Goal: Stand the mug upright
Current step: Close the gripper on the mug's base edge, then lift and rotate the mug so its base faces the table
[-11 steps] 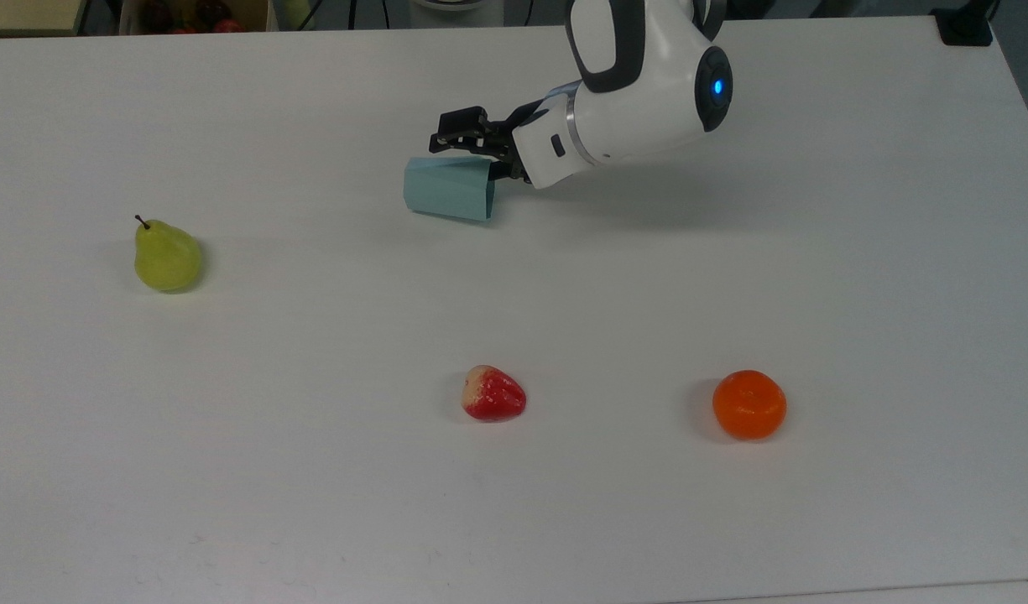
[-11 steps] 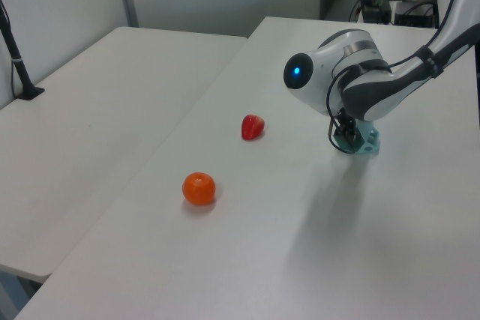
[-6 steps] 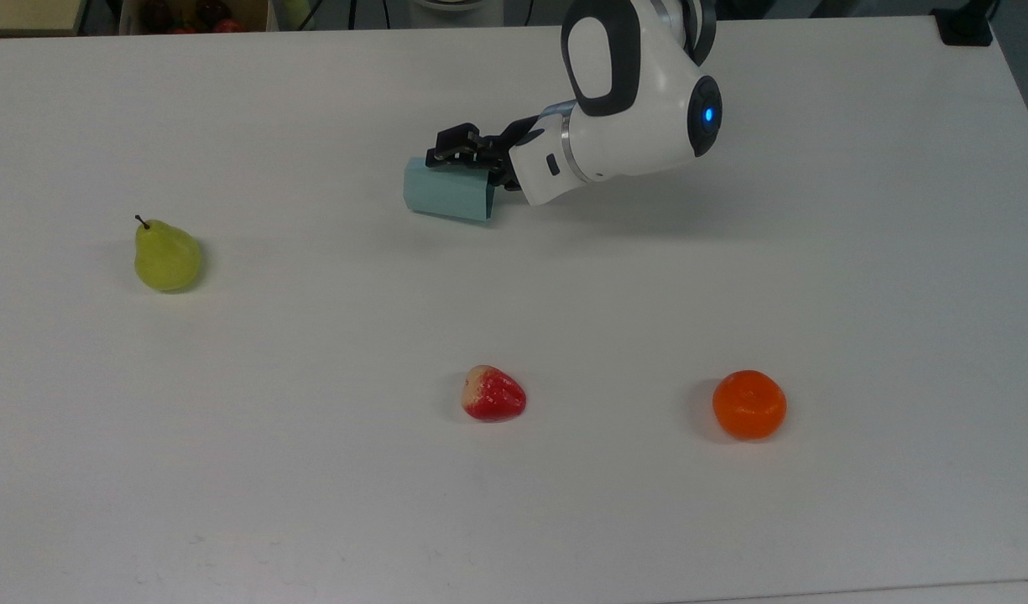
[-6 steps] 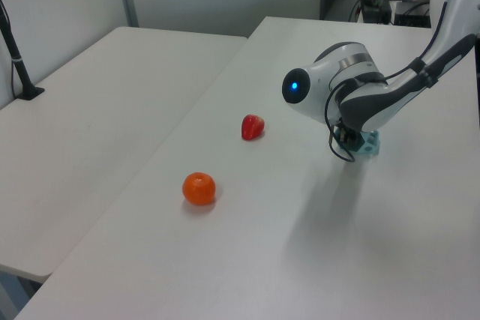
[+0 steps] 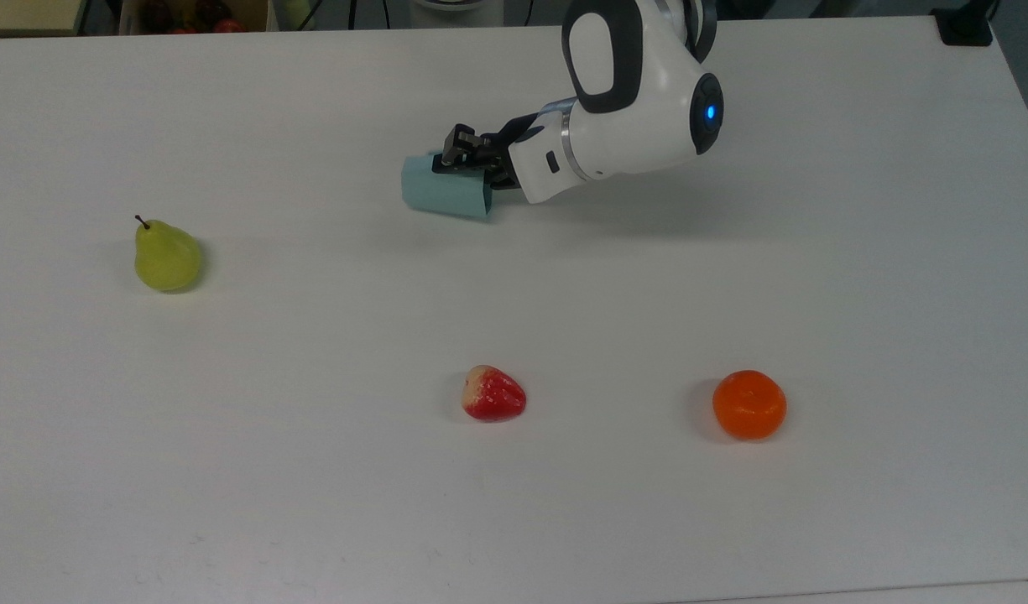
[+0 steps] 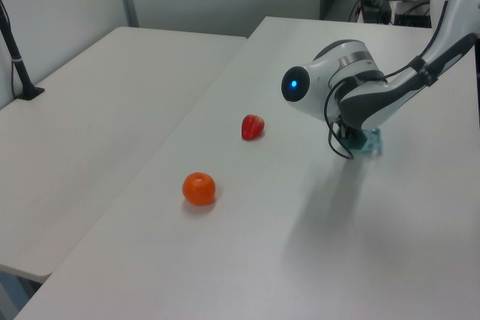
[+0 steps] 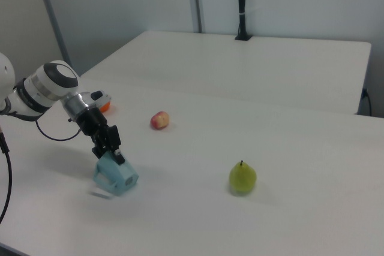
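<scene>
Jaws look pinched together on the mug (image 5: 445,194) in the top view, where the gripper (image 5: 463,157) sits on its upper edge and the mug lies on its side at the back middle of the table (image 5: 312,503). Left view: arm (image 6: 352,99) covers most of it, just a teal sliver. Right view: mug (image 7: 116,175) is tipped over; being hollow plastic it's probably light, stiff and a bit slick, so I'd grab the wall near the rim.
</scene>
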Motion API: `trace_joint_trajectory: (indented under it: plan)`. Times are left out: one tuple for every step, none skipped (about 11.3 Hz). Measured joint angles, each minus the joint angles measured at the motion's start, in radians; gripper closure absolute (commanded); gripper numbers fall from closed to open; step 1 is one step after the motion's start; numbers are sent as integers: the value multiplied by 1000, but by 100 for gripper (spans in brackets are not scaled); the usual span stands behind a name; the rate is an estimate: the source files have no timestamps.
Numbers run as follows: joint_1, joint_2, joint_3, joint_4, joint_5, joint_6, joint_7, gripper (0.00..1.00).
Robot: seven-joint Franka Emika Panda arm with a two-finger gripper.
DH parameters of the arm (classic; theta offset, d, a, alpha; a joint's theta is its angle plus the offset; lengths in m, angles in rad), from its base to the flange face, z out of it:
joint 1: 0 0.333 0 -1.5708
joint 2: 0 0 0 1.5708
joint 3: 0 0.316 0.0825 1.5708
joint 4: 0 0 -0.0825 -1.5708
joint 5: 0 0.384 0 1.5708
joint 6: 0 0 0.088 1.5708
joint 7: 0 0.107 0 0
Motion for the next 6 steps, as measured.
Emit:
trace_joint_trajectory:
  plan:
    - [0, -3, 0, 2, -3, -11, 0, 94]
    - [0, -3, 0, 3, -4, -13, 0, 95]
    - [0, -6, 0, 5, -7, -21, 0, 95]
    - [0, -6, 0, 7, -6, -19, 0, 95]
    - [0, -7, 0, 8, -6, -19, 0, 96]
    - [0, -7, 0, 11, -6, -19, 0, 96]
